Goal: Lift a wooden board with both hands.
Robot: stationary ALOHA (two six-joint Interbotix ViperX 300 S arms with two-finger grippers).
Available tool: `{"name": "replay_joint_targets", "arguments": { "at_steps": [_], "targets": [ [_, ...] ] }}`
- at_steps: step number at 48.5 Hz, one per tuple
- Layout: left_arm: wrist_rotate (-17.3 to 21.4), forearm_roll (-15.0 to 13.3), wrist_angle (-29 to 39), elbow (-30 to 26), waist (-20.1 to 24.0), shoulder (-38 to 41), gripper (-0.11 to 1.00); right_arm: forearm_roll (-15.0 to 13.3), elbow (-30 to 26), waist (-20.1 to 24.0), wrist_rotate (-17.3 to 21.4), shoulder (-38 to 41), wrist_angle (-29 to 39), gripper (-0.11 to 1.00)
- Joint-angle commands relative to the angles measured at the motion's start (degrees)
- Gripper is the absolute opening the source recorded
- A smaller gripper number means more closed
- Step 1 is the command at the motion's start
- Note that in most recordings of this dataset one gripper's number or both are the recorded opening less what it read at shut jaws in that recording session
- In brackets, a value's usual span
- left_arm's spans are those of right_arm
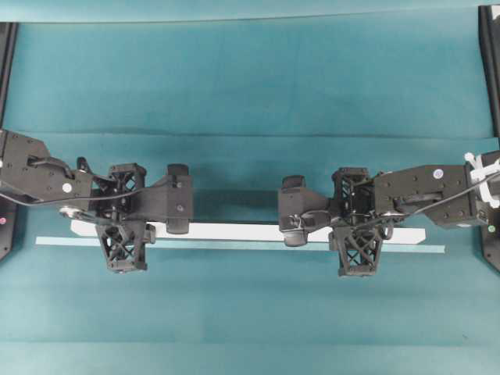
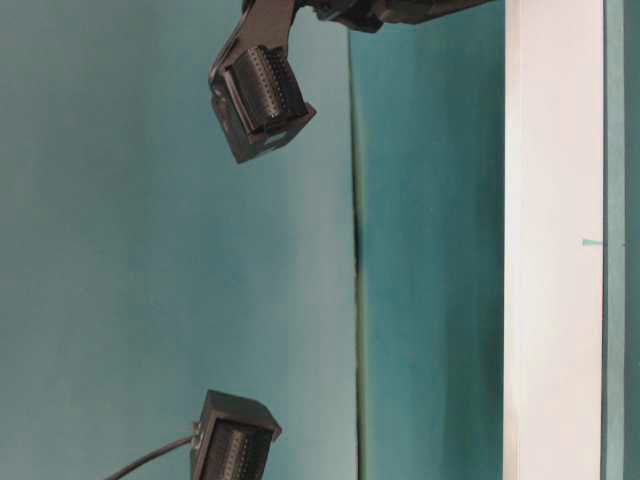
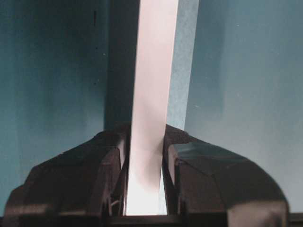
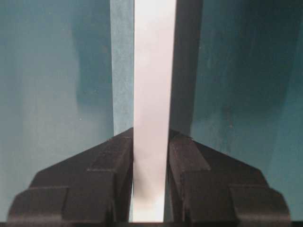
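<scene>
Left end effector point(image 1: 123, 224) clamped on the wooden board point(image 1: 234, 231) near its left end, fingers point(image 3: 109, 175) pressed against both long edges. Right end effector point(image 1: 357, 227) clamped likewise near the right end. Board lying flat on the teal table point(image 1: 250, 78), beside a pale tape strip point(image 1: 234, 245).

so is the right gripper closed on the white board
Yes: in the right wrist view the right gripper has both fingers pressed against the sides of the wooden board, which runs between them.
</scene>
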Motion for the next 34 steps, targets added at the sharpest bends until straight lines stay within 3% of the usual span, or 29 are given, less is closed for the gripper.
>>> {"name": "replay_joint_targets", "arguments": {
  "at_steps": [1,7,17,20,28,34],
  "targets": [
    [-0.53,-0.09,-1.76,-0.26,-0.18,-0.26,0.17,0.18,-0.53,0.18,0.09,0.62,-2.29,0.22],
    [-0.53,-0.09,-1.76,0.35,-0.18,-1.05,0.17,0.35,-0.53,-0.26,0.26,0.62,-2.29,0.24],
    [-0.7,-0.09,-1.67,0.97,-0.09,-1.58,0.21,0.35,-0.44,-0.44,1.23,0.62,-2.37,0.8],
    [-0.7,-0.09,-1.67,1.32,-0.09,-1.93,0.36,0.35,-0.44,-0.44,1.14,0.62,-2.46,0.9],
    [0.18,-0.09,-1.76,1.67,-0.35,-2.81,0.84,0.35,-0.44,-0.44,1.67,0.53,-2.72,0.9],
    [0.18,-0.09,-1.67,1.76,-0.35,-2.81,1.0,0.35,-0.44,-0.44,1.93,0.44,-2.64,0.9]
  ]
}}
